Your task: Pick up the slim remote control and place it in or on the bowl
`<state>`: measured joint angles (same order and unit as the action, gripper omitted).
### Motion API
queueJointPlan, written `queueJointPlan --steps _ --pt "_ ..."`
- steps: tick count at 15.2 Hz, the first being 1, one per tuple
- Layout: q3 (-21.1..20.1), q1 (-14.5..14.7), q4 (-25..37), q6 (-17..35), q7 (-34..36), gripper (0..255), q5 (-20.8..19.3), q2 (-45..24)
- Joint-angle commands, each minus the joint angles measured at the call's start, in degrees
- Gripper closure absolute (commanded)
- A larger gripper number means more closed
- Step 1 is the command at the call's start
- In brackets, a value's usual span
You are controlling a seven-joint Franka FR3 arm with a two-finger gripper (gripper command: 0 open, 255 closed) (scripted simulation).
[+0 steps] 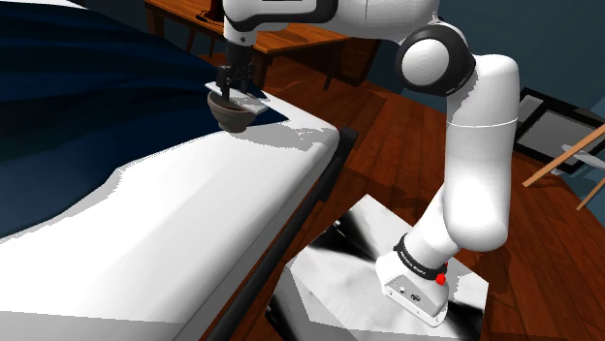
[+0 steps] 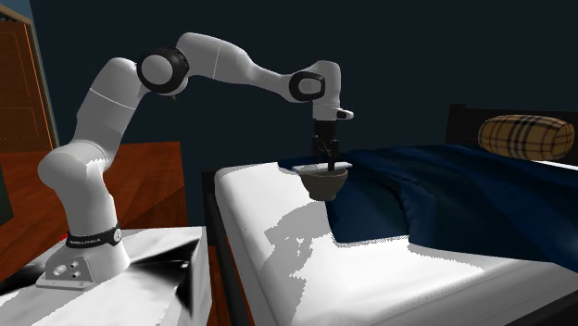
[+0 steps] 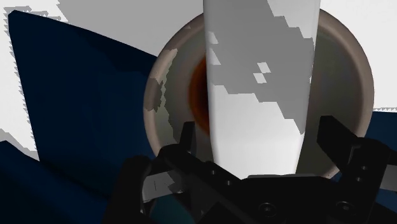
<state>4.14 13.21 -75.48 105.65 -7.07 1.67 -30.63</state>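
From beside the stand [image 1: 359,266], I see a bed [image 1: 194,203] with a white sheet taking up most of the shoulder view. One dark blue blanket [image 1: 87,97] is spread over its far part. Beyond the bed there is a reddish wooden floor [image 1: 388,145], a wooden table [image 1: 301,34] and a dark teal wall. One framed picture [image 1: 553,121] leans low against that wall at the view's right. One dark bowl [image 1: 236,116] sits on the bed by the blanket's edge. One slim white remote [image 1: 218,90] lies flat across its rim. The black gripper [image 1: 236,85] points straight down, just above the remote.

In the second exterior view, the bed [image 2: 306,269] runs off to the view's right towards a dark headboard [image 2: 458,120]. One plaid bolster [image 2: 525,137] lies there. The blanket [image 2: 435,194] covers the middle of the bed. The bowl [image 2: 325,185] stands where the white sheet meets the blue, with the remote [image 2: 306,168] bridging it rim to rim. The gripper [image 2: 324,157] hangs right over it, and the one white arm arches across from the stand [image 2: 139,269].

Looking down along the hand, the remote [image 3: 261,83] lies as a pale strip across the round bowl [image 3: 356,70], whose inside shows reddish brown. The gripper [image 3: 254,130] straddles the remote's near end. The fingers [image 3: 186,137] stand apart, with a sliver of bowl showing between each finger and the remote's edge. Blanket [image 3: 83,95] and sheet [image 3: 108,19] surround the bowl.
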Motion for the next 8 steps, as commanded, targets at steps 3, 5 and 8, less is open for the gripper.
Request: queueJointPlan --steps 3,5,8 --pt "0.03 -0.08 5.56 -5.69 0.06 0 -0.03 0.13" --pt "0.03 -0.12 7.31 -7.29 0.07 0 -0.03 -0.01" --pt "0.03 -0.12 7.31 -7.29 0.07 0 -0.03 -0.01"
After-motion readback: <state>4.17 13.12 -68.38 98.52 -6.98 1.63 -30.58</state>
